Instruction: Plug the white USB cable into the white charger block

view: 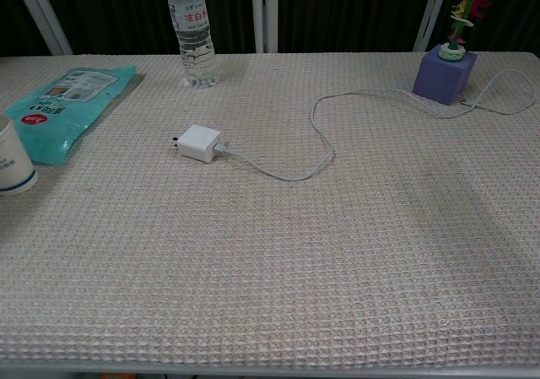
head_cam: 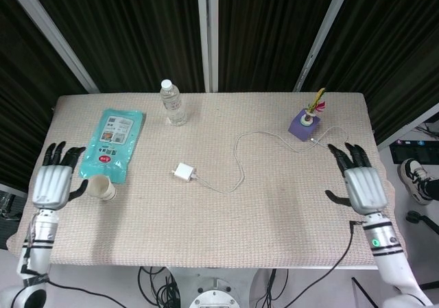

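Black curtains hang behind the table (head_cam: pixel 206 226), which is covered in a beige woven cloth. Near its middle lies the white charger block (head_cam: pixel 182 172), flat on the cloth, with the white USB cable (head_cam: pixel 236 164) meeting its right side; from the chest view the plug seems seated in the block, though the joint is too small to be sure. From there the cable loops right and runs back past the purple holder (head_cam: pixel 304 125) at the far right. The left hand (head_cam: pixel 50 184) hovers at the table's left edge with fingers spread, holding nothing, just beside a paper cup (head_cam: pixel 100 187). The right hand (head_cam: pixel 363 188) is at the right edge, likewise spread and empty. A teal wipes pack (head_cam: pixel 113 143) lies at the left, and a water bottle (head_cam: pixel 173 103) stands at the back.
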